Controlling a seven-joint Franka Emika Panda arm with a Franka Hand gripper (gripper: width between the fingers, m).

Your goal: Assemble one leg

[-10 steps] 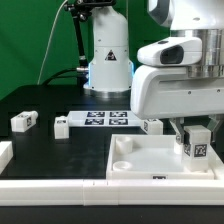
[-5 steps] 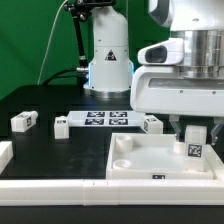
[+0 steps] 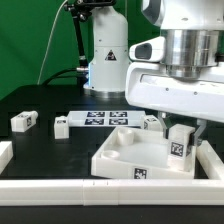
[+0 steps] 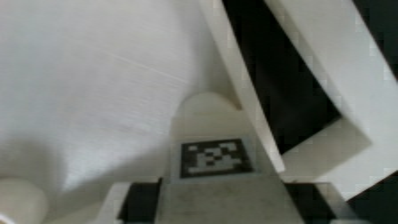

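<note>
My gripper [image 3: 181, 140] is shut on a white leg [image 3: 180, 148] with a black-and-white tag and holds it upright inside the white tabletop [image 3: 120, 155], near its corner on the exterior view's right. In the wrist view the leg [image 4: 217, 165] sits between my dark finger pads [image 4: 143, 203], its end against the tabletop's inner surface [image 4: 107, 90] beside the raised rim [image 4: 249, 70]. The tabletop lies skewed on the black table, with a round socket [image 3: 122, 139] at its far left corner.
Loose white legs lie on the table: one at the left [image 3: 24, 121], one near the marker board [image 3: 61, 126], one behind the tabletop [image 3: 150, 122]. The marker board [image 3: 103, 119] lies mid-table. A white rim [image 3: 40, 189] runs along the front edge. The robot base [image 3: 108, 60] stands behind.
The gripper has turned about its axis with the leg in it and shifted slightly left. The tabletop has swung with it, its left end now farther back and skewed.
</note>
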